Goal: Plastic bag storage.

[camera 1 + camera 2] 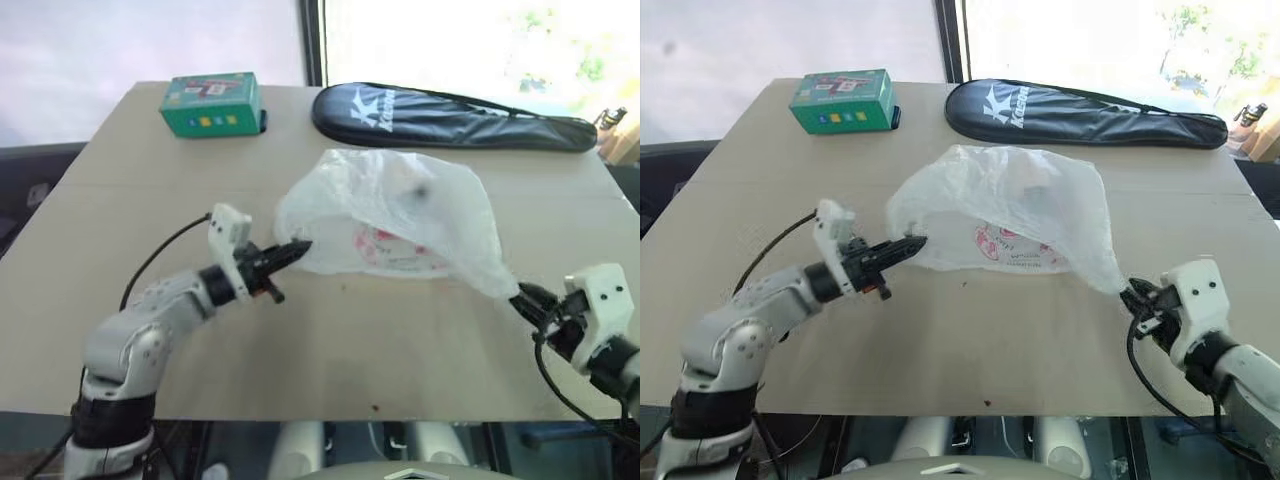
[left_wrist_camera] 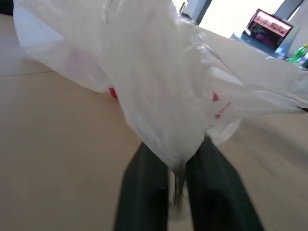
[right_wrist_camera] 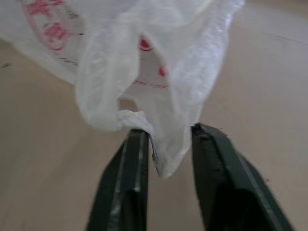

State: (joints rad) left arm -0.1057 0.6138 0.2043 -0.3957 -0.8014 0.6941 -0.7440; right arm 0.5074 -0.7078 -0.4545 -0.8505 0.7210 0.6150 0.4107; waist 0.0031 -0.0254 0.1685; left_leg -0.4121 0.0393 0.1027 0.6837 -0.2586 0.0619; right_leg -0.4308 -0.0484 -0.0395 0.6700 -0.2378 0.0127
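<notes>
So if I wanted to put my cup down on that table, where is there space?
The near strip of the table between the two arms is bare, as is the left side below the green box. The far edge, with the racket cover, and the middle under the plastic bag are crowded.

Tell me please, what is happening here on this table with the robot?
The robot has a white plastic bag between its two grippers, low over a tan table. The left gripper is at one end of the bag, and bag film runs between its fingers. The right gripper is at the opposite corner, its fingers apart with film between them. A green box and a black racket cover lie at the far edge, away from the bag.
</notes>
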